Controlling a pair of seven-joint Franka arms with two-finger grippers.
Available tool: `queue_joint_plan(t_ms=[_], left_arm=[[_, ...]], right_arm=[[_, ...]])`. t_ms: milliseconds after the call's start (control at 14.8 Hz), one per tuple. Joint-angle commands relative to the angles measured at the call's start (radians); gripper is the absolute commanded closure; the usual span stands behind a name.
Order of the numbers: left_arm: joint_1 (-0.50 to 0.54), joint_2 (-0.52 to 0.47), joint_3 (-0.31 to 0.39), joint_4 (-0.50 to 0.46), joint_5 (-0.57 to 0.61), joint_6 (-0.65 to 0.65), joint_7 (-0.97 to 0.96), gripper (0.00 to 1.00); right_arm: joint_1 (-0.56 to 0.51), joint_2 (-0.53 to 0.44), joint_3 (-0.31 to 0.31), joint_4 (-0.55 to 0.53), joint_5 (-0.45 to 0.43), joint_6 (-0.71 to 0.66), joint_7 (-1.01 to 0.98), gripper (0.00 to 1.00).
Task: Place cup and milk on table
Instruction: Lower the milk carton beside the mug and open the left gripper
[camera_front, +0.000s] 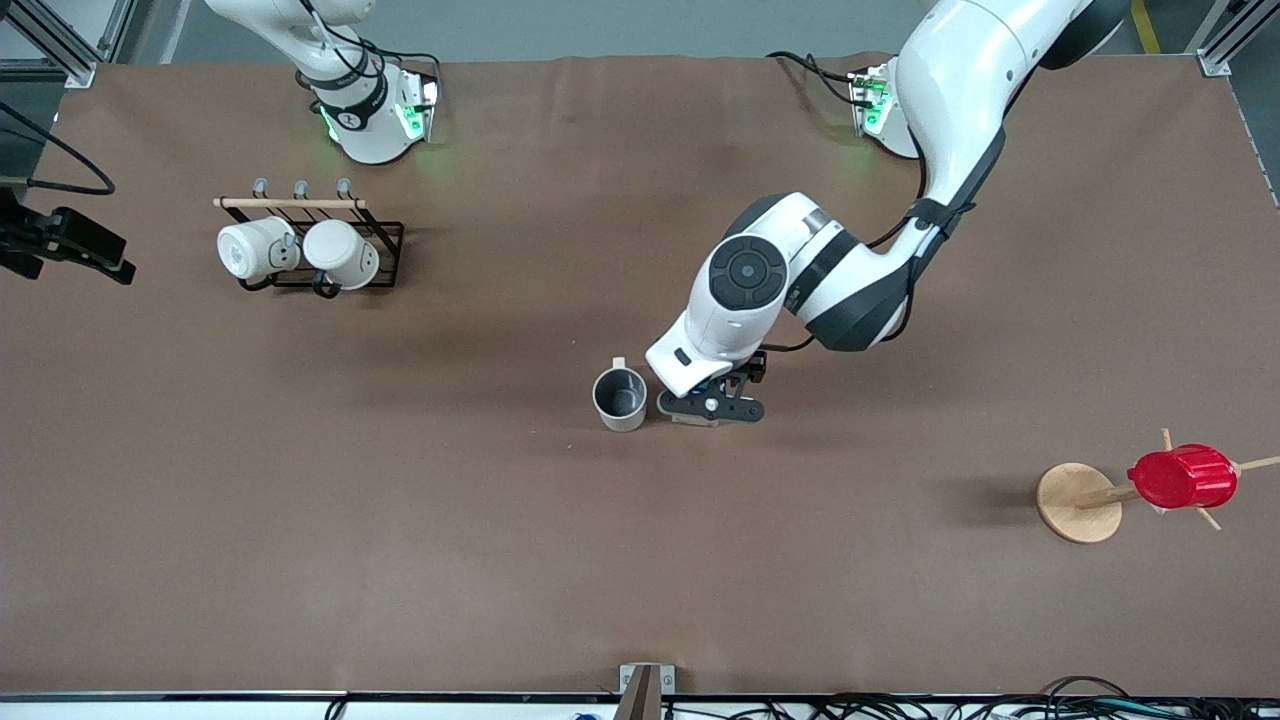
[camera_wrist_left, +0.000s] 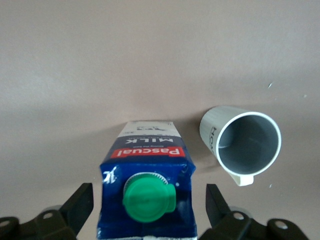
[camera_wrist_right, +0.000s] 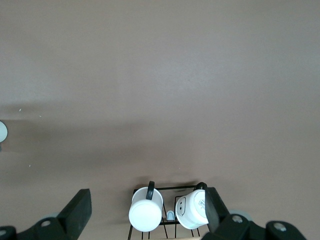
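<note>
The cream-white cup (camera_front: 620, 398) stands upright on the brown table (camera_front: 400, 560) near its middle. It also shows in the left wrist view (camera_wrist_left: 245, 142), grey inside, with dark lettering on its side. The dark-blue milk (camera_wrist_left: 145, 160) with a green cap stands upright on the table beside the cup, toward the left arm's end. My left gripper (camera_front: 710, 406) is low over the milk and hides most of it in the front view. In the left wrist view the left gripper (camera_wrist_left: 148, 194) is open, with a gap between each finger and the carton. My right gripper (camera_wrist_right: 146, 200) is open and empty, high over the mug rack.
A black wire rack (camera_front: 385, 232) with two white mugs (camera_front: 300, 250) stands near the right arm's base. A red ribbed cup (camera_front: 1182, 477) hangs on a wooden peg stand (camera_front: 1078, 502) toward the left arm's end, nearer the front camera. The black device (camera_front: 70, 243) at the front view's left edge is my right gripper.
</note>
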Motion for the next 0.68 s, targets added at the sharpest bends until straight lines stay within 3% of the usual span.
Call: queue_joint_plan(t_ms=[0, 610], left_arm=[[0.021, -0.086, 0.003, 0.001, 0.012, -0.010, -0.011, 0.00], [0.199, -0.355, -0.021, -0.070, -0.091, -0.158, 0.038, 0.00]], right_arm=[[-0.013, -0.013, 0.004, -0.014, 0.015, -0.002, -0.015, 0.00], [-0.010, -0.013, -0.005, -0.014, 0.017, 0.000, -0.013, 0.00]])
